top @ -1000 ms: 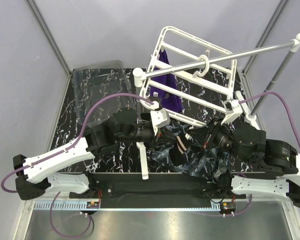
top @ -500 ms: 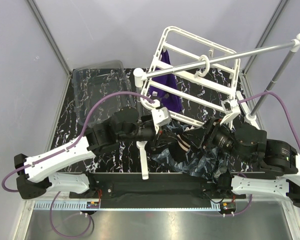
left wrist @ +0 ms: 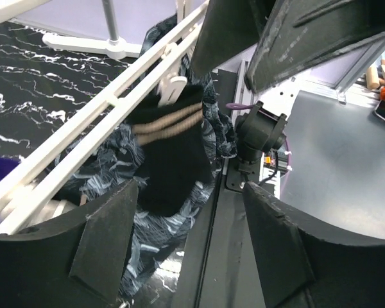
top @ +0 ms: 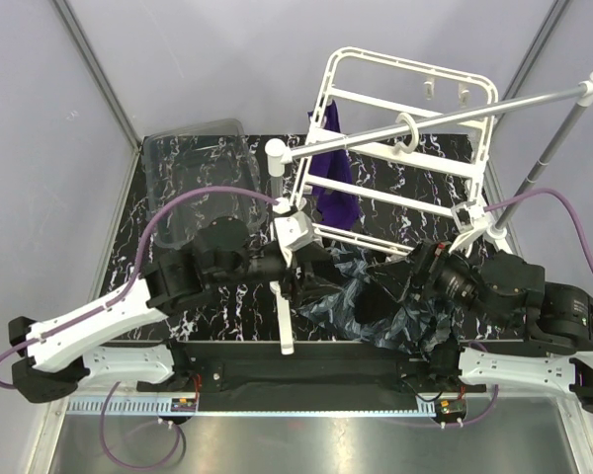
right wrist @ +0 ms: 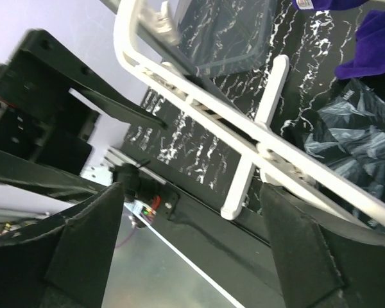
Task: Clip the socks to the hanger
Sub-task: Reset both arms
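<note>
The white hanger (top: 407, 163) hangs by its hook from the grey rod, tilted back. A purple sock (top: 333, 185) is clipped to its left side. In the left wrist view a black sock with tan stripes (left wrist: 173, 151) hangs from a white clip (left wrist: 172, 88) on the hanger's near bar, over a crumpled see-through plastic bag. My left gripper (left wrist: 192, 247) is open with nothing between its fingers, just short of that sock. My right gripper (right wrist: 192, 250) is open too, below the hanger's bar (right wrist: 199, 109). In the top view both grippers (top: 321, 279) (top: 393, 291) flank the black sock.
A clear plastic bin (top: 193, 168) sits at the back left. The grey rod (top: 445, 114) rests on posts; one post (top: 280, 252) stands between the arms, the other (top: 551, 148) at the right. The table's black front rail (top: 306, 360) lies close below the grippers.
Both grippers have opened. The left one let go of the black striped sock and drew back to the left. The hanger swung up and back from the arms.
</note>
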Controlling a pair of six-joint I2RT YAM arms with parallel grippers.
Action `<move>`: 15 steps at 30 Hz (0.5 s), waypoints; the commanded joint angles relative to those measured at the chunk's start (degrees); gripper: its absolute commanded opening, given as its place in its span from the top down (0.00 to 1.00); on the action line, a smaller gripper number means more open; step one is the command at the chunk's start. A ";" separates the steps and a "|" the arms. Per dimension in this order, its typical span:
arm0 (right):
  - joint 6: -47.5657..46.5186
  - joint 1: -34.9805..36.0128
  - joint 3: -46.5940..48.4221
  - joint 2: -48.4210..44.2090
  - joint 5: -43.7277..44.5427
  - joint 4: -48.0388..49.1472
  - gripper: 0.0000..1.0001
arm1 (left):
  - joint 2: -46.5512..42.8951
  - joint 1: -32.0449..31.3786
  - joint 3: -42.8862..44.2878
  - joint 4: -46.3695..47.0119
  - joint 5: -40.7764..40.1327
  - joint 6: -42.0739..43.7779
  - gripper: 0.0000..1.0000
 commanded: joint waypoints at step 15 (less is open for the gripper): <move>-16.83 -0.18 6.15 1.32 -16.26 3.40 0.00 | -22.47 -0.25 -11.41 3.28 -19.77 -8.00 0.26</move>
